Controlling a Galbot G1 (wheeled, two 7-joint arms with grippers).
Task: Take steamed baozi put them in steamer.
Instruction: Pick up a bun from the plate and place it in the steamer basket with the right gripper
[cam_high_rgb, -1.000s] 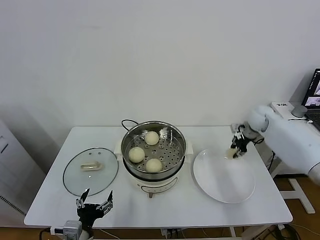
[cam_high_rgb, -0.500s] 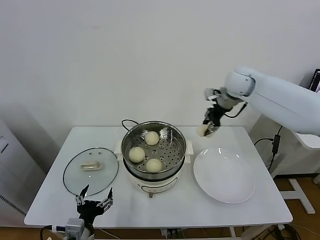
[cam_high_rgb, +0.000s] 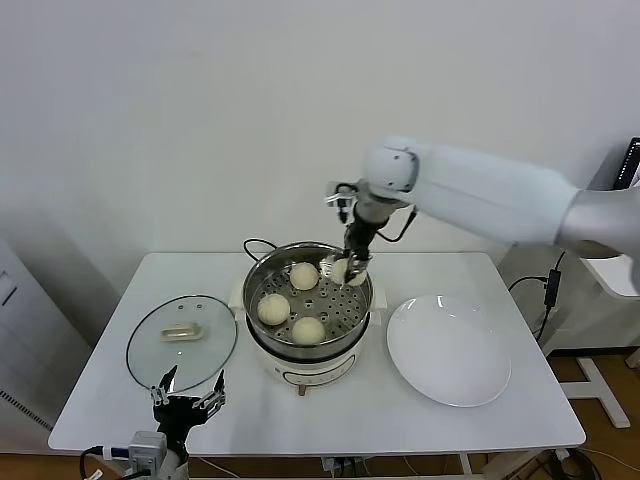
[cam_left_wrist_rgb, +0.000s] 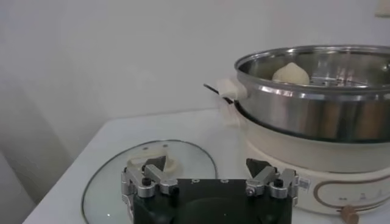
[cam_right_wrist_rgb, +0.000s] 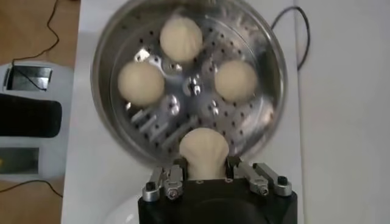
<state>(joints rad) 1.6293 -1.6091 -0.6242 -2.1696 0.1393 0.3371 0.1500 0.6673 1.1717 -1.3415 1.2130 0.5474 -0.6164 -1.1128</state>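
The last bun (cam_high_rgb: 338, 270) is held clamped in the right gripper (cam_high_rgb: 346, 270) above the steamer's (cam_high_rgb: 360, 297) far right, where the basket floor is bare; three buns (cam_high_rgb: 274, 309) already lie inside. The left gripper (cam_high_rgb: 187, 404) is parked spread open near the lid (cam_high_rgb: 181, 342).

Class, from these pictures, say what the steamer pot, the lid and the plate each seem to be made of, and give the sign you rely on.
Steamer pot: looks like polished steel; its wall is shiny and mirrors light, and its floor is perforated.
Lid: apparently clear glass; the table shows through it inside a thin darker rim.
Plate: glossy white, probably glazed ceramic, though plastic cannot be ruled out; soft highlights lie along its rim.
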